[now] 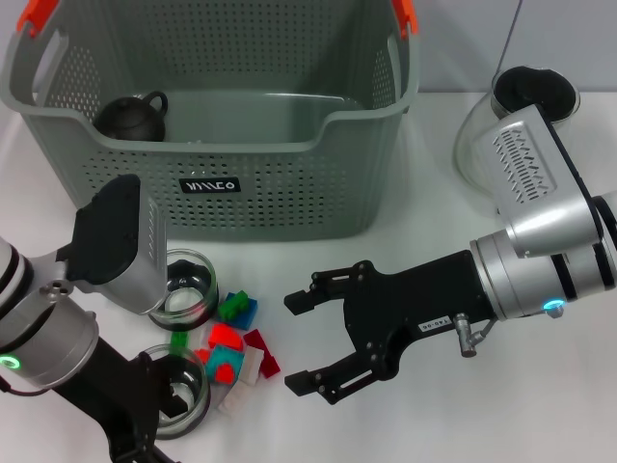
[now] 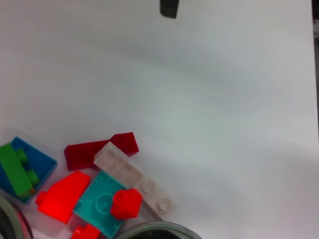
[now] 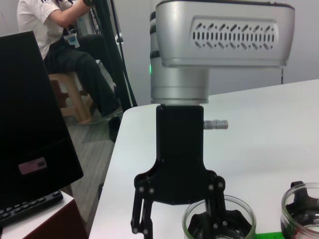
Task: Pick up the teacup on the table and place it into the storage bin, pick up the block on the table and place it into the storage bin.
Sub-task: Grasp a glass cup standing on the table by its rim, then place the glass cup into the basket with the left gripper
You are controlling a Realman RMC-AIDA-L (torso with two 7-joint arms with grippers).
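Sitting just ahead of the right hand's spread fingertips, the heap of blocks lies on the white desk: red, teal, clear, green and blue pieces jumbled together and touching. A dark teacup already rests inside the storage bin, which stands beyond the hand, so the block looks like the step in hand. The right hand is wide open, raised above the desk and level, its fingers aimed at the heap but not yet touching it. To do this well, I judge it should single out an outlying piece, such as the dark red block nearest its lower finger, and close across that block's flat sides so neighbours are not dragged along. Two glass jars stand on the far side of the heap from this hand; a careless push could knock pieces against them. The left hand straddles the wall of one of those jars, open and empty.
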